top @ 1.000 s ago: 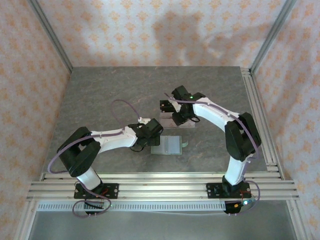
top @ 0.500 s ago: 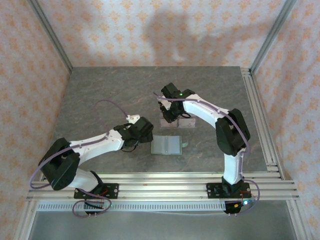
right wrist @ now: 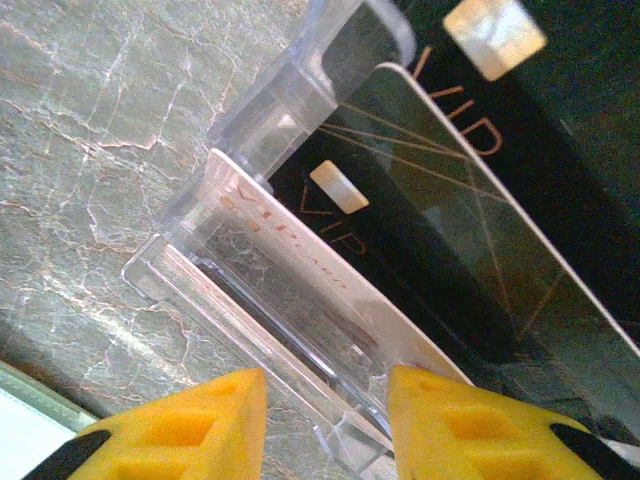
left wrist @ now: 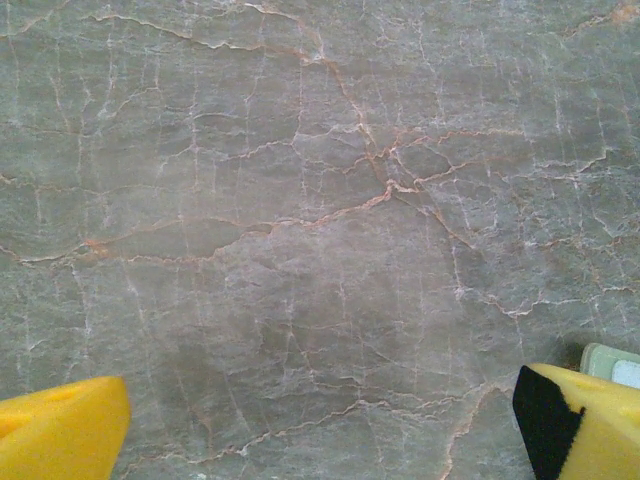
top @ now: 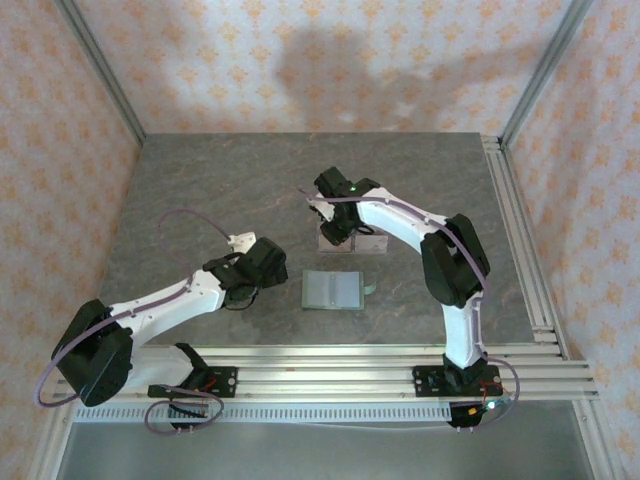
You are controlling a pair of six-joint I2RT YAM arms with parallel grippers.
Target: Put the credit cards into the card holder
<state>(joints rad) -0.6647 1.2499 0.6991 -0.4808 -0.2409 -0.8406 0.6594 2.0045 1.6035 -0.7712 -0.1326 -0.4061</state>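
The card holder [top: 333, 290] lies opened flat on the table, its pale slotted inside up. One corner of it shows in the left wrist view [left wrist: 612, 362] and in the right wrist view [right wrist: 22, 422]. The credit cards stand in a clear acrylic stand [top: 352, 240]: a pale greyish-pink card [right wrist: 300, 270] in front, a black VIP card [right wrist: 470, 260] behind it, another black card [right wrist: 560, 90] further back. My right gripper [right wrist: 325, 420] [top: 338, 222] is open, its fingers either side of the stand's front wall and the pale card's lower edge. My left gripper [left wrist: 320, 425] [top: 265, 265] is wide open over bare table, left of the card holder.
The grey marbled table [top: 210, 190] is bordered by aluminium rails at the near edge [top: 320, 365] and right side [top: 520, 240]. Patterned walls enclose the cell. Free room lies left of and behind the stand.
My left arm has drawn back to the left, away from the card holder. My right gripper has shifted left and closer onto the acrylic stand.
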